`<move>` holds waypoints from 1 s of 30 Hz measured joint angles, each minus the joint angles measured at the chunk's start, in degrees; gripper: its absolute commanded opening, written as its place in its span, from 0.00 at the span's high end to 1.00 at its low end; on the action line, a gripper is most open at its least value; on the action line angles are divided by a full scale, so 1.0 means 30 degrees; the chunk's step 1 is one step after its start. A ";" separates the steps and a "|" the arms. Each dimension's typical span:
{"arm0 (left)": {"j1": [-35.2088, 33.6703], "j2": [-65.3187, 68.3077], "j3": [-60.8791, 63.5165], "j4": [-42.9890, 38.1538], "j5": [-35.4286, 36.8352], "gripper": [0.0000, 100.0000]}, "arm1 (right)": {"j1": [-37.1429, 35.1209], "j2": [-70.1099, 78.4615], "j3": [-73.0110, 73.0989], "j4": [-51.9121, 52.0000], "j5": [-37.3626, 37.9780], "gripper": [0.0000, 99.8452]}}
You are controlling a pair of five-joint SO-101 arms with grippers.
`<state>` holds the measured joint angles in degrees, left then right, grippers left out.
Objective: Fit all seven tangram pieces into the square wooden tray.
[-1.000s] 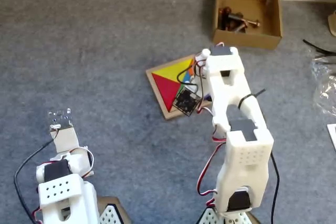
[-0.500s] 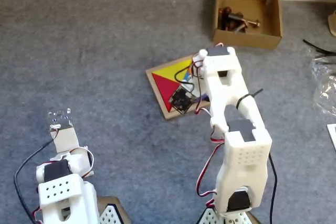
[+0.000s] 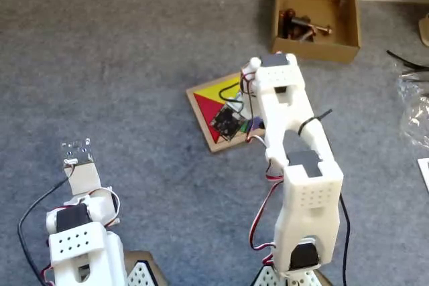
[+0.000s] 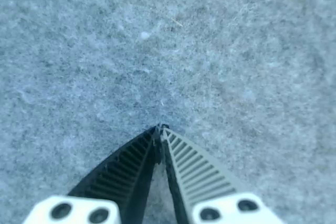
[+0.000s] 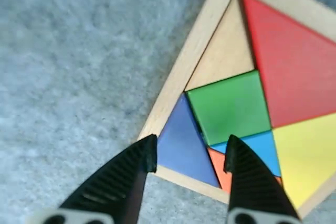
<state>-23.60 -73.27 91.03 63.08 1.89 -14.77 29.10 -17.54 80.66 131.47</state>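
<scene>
The right claw point(image 5: 191, 148) is spread open and empty over a corner of the tray point(image 5: 188, 61), its tips either side of the blue triangle point(image 5: 181, 145) lying inside it. The left claw point(image 4: 160, 129), closed on nothing, sits well apart from the tray.

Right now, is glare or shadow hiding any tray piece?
Right wrist view: no glare; the square wooden tray evenly lit, the open right end effector overlapping its rim beside the blue triangular piece. High view: the white right arm covers part of the tray; no hard shadows. Left wrist view: grey carpet, no glare.
</scene>
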 measured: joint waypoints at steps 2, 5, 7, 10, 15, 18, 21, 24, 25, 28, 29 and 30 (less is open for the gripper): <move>0.0000 0.0000 0.0000 0.0000 0.0000 1.00 | 0.0029 0.0000 -0.0821 0.1114 -0.0469 0.80; 0.0000 0.0000 0.0000 0.0000 0.0000 1.00 | 0.0088 0.0000 -0.2286 0.2637 -0.1260 0.80; 0.0000 0.0000 0.0000 0.0000 0.0000 1.00 | 0.0059 0.0000 -0.3311 0.3634 -0.2168 0.80; 0.0000 0.0000 0.0000 0.0000 0.0000 1.00 | -0.0029 0.0000 -0.4689 0.4982 -0.3780 0.80; 0.0000 0.0000 0.0000 0.0000 0.0000 1.00 | -0.0088 0.0000 -0.6300 0.6271 -0.7004 0.80; 0.0000 0.0000 0.0000 0.0000 0.0000 1.00 | -0.0117 0.0000 -0.6857 0.6359 -0.9729 0.80; 0.0000 0.0000 0.0000 0.0000 0.0000 1.00 | -0.0117 0.0000 -0.6916 0.6359 -1.2571 0.80; 0.0000 0.0000 0.0000 0.0000 0.0000 1.00 | -0.0117 0.0000 -0.6916 0.6359 -1.5707 0.80; 0.0000 0.0000 0.0000 0.0000 0.0000 1.00 | -0.0117 0.0000 -0.6916 0.6388 -1.6791 0.80; 0.0000 0.0000 0.0000 0.0000 0.0000 1.00 | 0.0322 0.0000 -0.6916 0.6418 -1.9810 0.80; 0.0000 0.0000 0.0000 0.0000 0.0000 1.00 | 0.0557 0.0000 -0.6916 0.6418 -2.0747 0.80; 0.0000 0.0000 0.0000 0.0000 0.0000 1.00 | 0.0791 0.0000 -0.6916 0.6418 -2.1568 0.80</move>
<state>-23.60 -73.27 91.03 63.08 1.89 -12.40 29.10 -38.29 99.91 66.77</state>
